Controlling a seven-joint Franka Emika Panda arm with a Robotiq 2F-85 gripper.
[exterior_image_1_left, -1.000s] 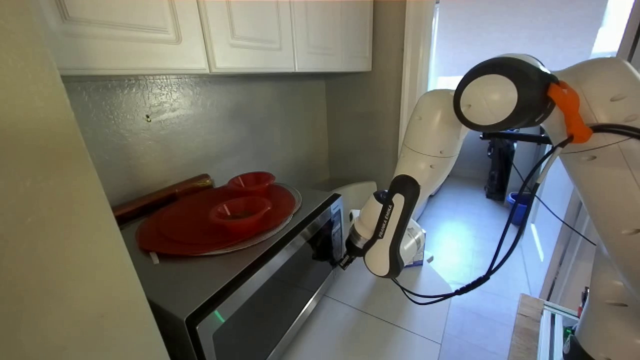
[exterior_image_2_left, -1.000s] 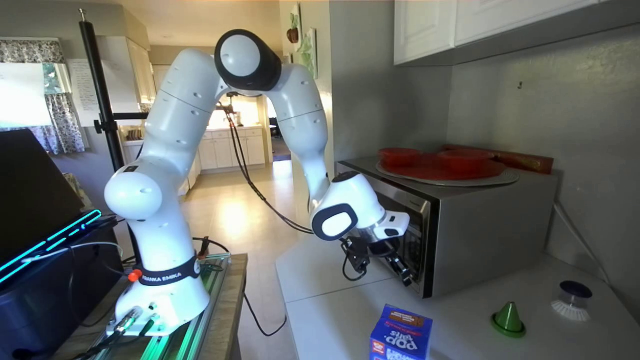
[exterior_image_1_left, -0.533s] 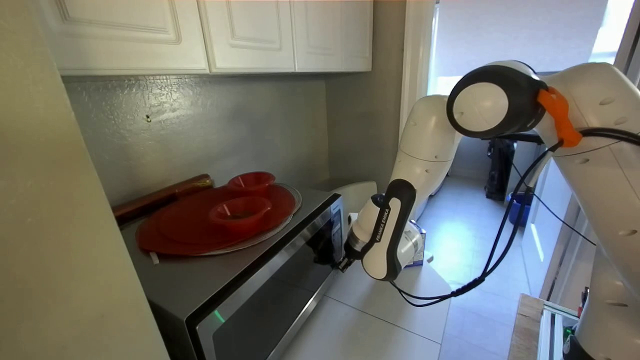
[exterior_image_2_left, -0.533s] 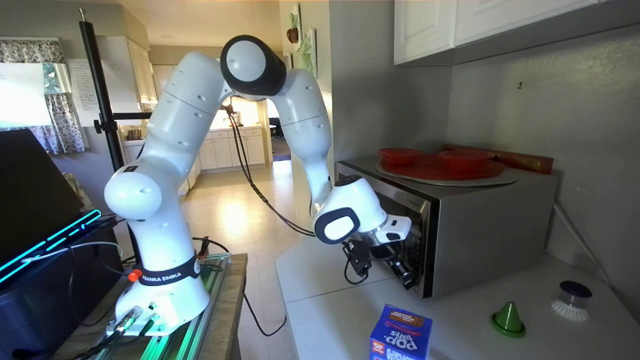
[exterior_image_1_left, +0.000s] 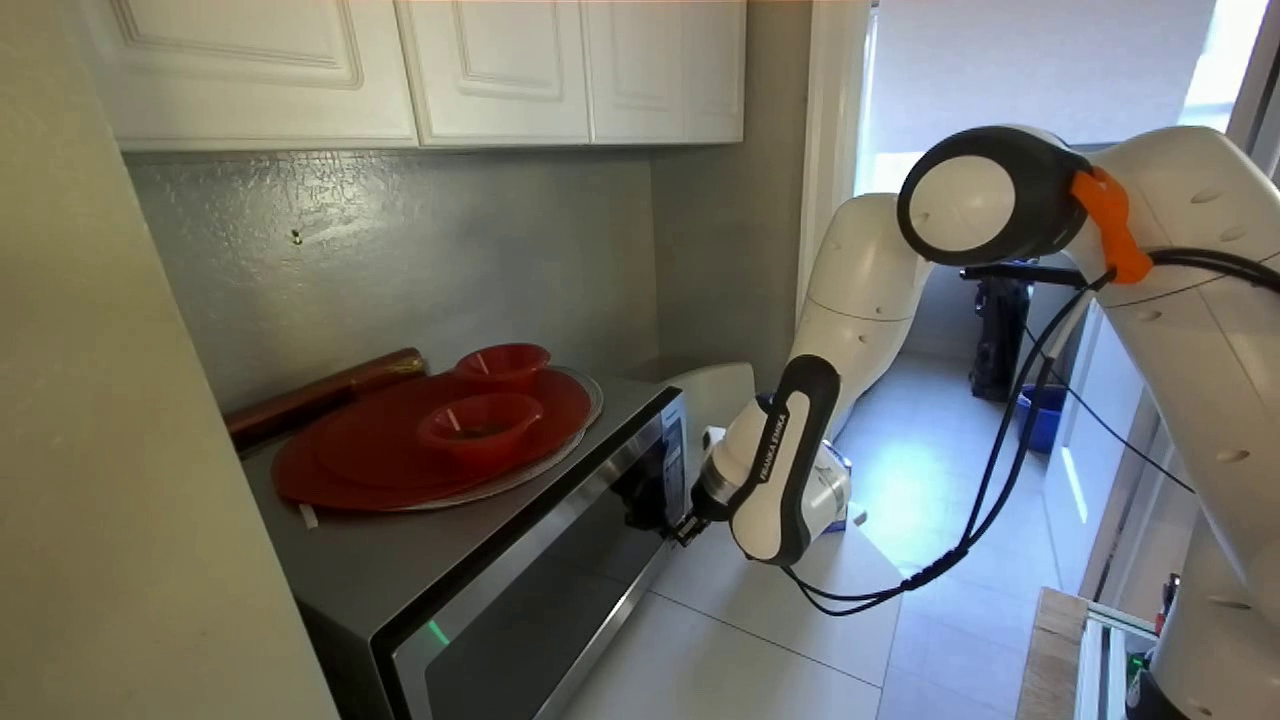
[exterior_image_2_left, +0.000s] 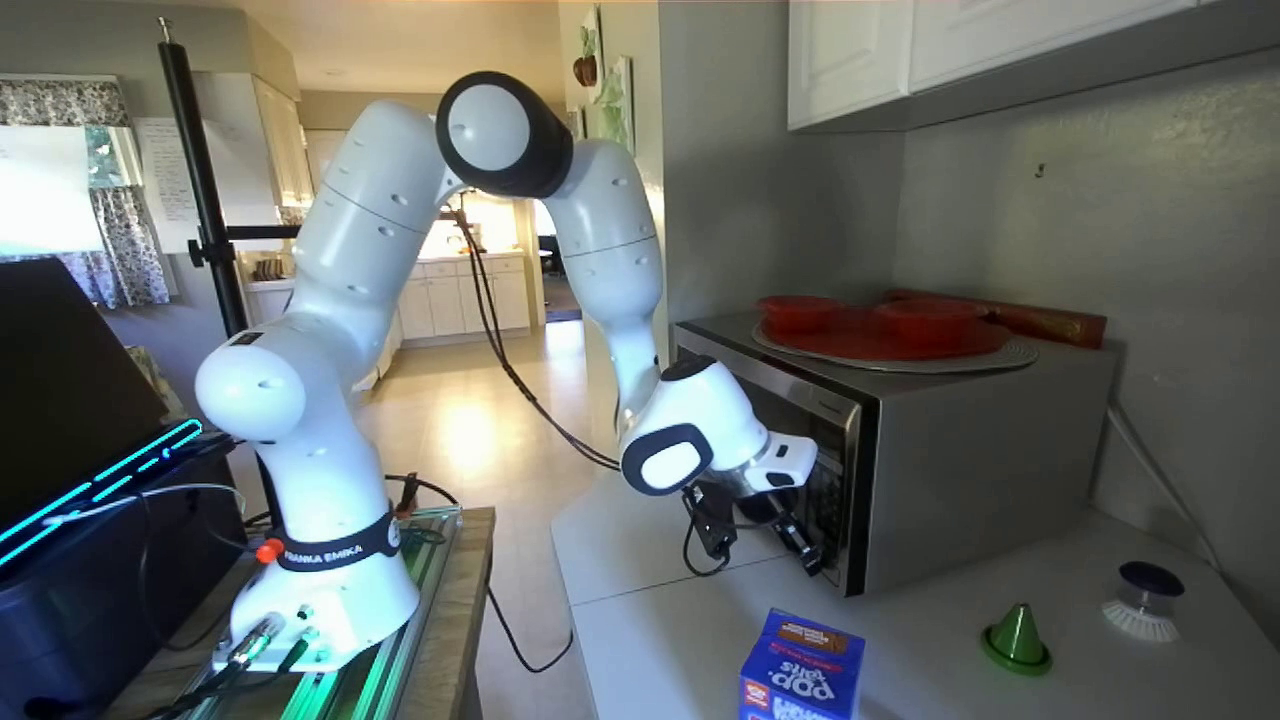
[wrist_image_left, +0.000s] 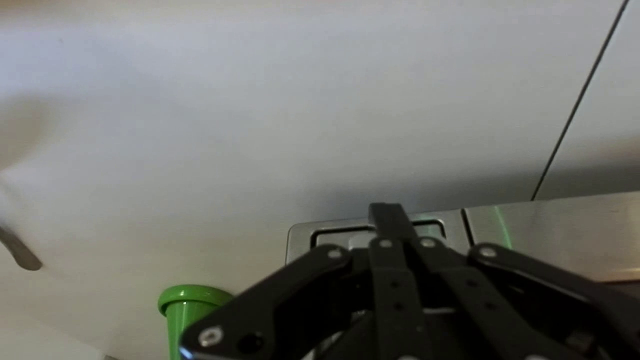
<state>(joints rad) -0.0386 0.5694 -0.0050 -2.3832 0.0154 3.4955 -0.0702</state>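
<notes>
Indoors, microwave (exterior_image_2_left: 960, 465) on white counter (exterior_image_2_left: 920, 650), cupboards (exterior_image_1_left: 495, 72) overhead.

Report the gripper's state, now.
Gripper: closed, holding nothing visible, close to the lower front of the microwave; contact can't be told.

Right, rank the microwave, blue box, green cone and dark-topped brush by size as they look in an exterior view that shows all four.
1. Microwave, largest by far.
2. Blue box, though the frame's bottom edge cuts it off.
3. Dark-topped brush and green cone: too alike in size to rank.
</notes>
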